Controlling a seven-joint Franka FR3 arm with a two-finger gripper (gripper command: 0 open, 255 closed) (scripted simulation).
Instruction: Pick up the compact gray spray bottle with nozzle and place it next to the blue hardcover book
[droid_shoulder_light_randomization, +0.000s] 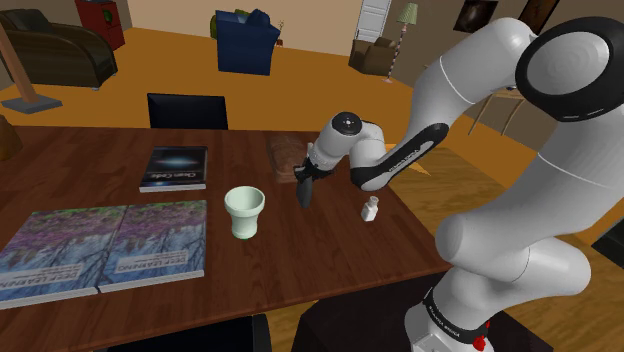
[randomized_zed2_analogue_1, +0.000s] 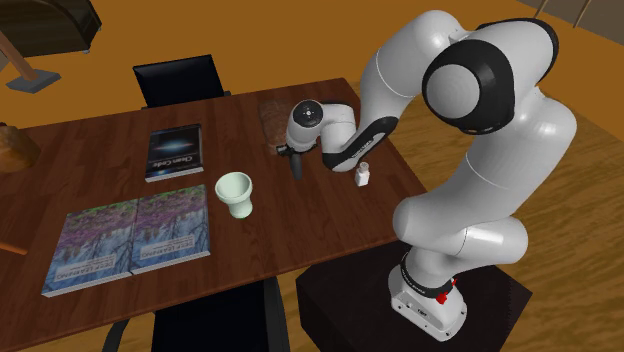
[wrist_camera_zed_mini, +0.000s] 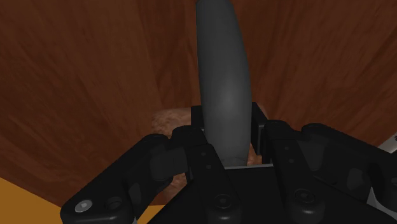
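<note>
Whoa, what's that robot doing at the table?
The robot's black gripper is shut on a long dark grey thing, probably the spray bottle, pointing it down at the brown table. A small white bottle stands close by. A pale green cup sits farther along and the dark book lies beyond it, so the grey thing isn't beside a book yet.

Shoulder cam sits beside and slightly behind the stand (droid_shoulder_light_randomization: 520, 335), mid-range, looking down across the bench (droid_shoulder_light_randomization: 80, 165) toward the room beyond. The second exterior cam is on the same side but higher and tilted steeper. Both cover most of the bench top, the arm (droid_shoulder_light_randomization: 500, 120) and the stand; wrist cam rides on the pincer (droid_shoulder_light_randomization: 305, 198), aimed along it, very close to the bench wood.
</note>
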